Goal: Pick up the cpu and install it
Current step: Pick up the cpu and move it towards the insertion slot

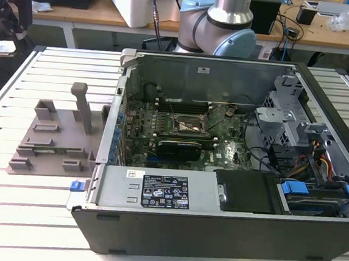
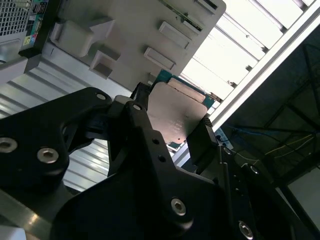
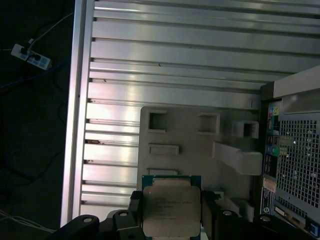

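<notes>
Cpu (image 3: 170, 210): silvery square, clamped between black jaws. Grey tray (image 3: 200, 145) near it, on slatted surface (image 3: 175, 60), beside computer case (image 3: 295, 150).

The cpu (image 3: 171, 207) is showing a pale silvery top, with a green rim peeking out at one edge. The gripper (image 3: 172, 215) is reading flat black. The tray (image 1: 51, 138) is looking plain matte grey. The table (image 1: 32, 216) is gleaming silver in long ribbed stripes. Inside the dark grey computer case (image 1: 214, 238) the motherboard (image 1: 231, 149) is showing green, and the blue clips (image 1: 295, 188) are popping brightly.
</notes>
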Controlling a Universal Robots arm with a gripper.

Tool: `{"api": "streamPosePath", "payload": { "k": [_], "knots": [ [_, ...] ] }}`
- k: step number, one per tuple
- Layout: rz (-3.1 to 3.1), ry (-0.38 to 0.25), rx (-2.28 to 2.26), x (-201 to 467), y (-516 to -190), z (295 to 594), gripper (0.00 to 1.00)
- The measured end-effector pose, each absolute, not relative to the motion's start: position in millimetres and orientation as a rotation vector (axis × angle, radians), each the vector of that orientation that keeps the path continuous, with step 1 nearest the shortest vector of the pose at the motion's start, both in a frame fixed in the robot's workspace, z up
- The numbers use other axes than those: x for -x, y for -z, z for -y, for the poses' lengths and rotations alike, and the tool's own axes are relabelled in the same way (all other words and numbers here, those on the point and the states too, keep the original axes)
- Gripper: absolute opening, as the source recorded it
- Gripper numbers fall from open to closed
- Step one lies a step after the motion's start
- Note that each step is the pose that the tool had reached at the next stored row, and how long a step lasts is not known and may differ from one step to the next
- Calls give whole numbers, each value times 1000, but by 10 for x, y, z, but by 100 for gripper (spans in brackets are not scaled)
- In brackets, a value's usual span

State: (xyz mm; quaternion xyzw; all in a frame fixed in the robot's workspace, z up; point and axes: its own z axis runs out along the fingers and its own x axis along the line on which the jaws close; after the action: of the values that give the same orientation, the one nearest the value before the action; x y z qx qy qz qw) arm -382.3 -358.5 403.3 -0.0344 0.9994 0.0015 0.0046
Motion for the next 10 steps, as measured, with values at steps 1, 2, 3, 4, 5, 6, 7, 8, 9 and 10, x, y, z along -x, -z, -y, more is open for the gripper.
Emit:
{"api": "streamPosePath", "payload": {
  "k": [1, 2, 3, 4, 5, 6, 7, 8, 9, 10],
  "knots": [
    [-3131, -5, 107, 3821, -4035, 3584, 55],
    [-3131, -4, 108, 3808, -4035, 3584, 55],
    [-3131, -5, 108, 3795, -4034, 3584, 55],
    [-3131, -5, 108, 3782, -4034, 3584, 55],
    [-3131, -5, 107, 3749, -4034, 3584, 55],
    [-3131, -5, 108, 3719, -4033, 3584, 55],
    [-3131, -5, 107, 3681, -4033, 3584, 55],
    [-3131, -5, 108, 3661, -4033, 3584, 55],
    [-3131, -5, 108, 3635, -4034, 3585, 55],
    [-3131, -5, 108, 3618, -4034, 3585, 55]
  ]
}}
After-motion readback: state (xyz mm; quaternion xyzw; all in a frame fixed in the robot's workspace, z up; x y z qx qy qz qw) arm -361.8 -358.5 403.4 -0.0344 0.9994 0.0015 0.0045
